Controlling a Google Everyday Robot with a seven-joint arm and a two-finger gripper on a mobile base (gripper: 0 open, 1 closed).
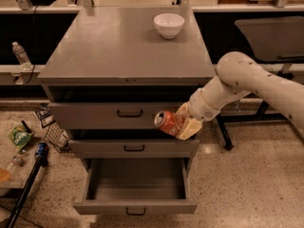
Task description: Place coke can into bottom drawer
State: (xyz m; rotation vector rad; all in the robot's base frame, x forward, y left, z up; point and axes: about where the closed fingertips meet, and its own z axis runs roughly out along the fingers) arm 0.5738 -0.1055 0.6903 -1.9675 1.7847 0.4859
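Note:
The coke can (167,122) is red with a silver end facing left and lies tilted on its side in my gripper (184,121). The gripper is shut on the can and holds it in front of the top drawer's right part, above the middle drawer front. The bottom drawer (136,206) is pulled open below; its wide shallow tray is empty. The can hangs above the drawer's right half.
A white bowl (169,25) stands at the back of the grey cabinet top (114,46). The top drawer (109,112) and middle drawer (118,147) sit slightly out. A water bottle (21,55), a green packet (20,137) and a dark pole (28,180) are at the left. A table frame (266,106) stands at the right.

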